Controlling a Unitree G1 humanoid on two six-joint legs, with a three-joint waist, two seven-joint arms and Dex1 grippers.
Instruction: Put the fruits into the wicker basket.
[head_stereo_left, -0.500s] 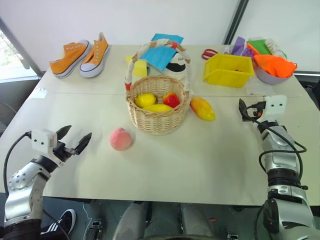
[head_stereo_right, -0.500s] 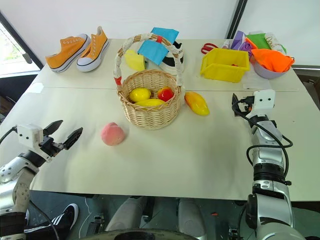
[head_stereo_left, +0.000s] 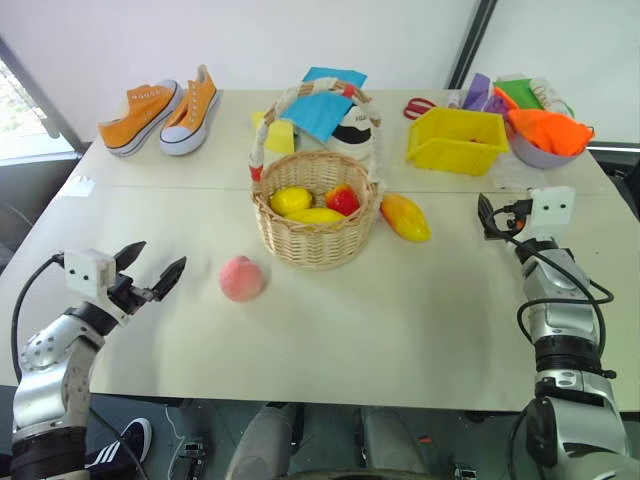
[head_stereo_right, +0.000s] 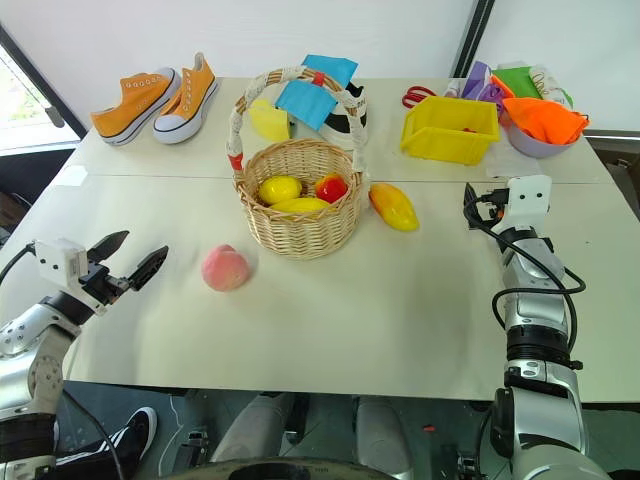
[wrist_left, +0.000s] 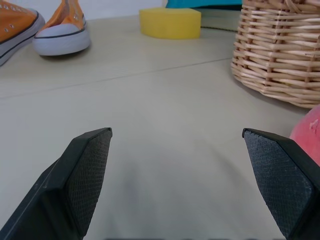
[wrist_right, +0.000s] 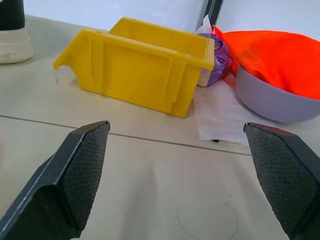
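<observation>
Left eye view: mango (head_stereo_left: 405, 217) lies diagonally.

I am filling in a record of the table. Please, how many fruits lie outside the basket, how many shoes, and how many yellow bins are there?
Fruits outside the wicker basket: 2 (peach, mango)
Orange shoes: 2
Yellow bins: 1
Total: 5
</observation>
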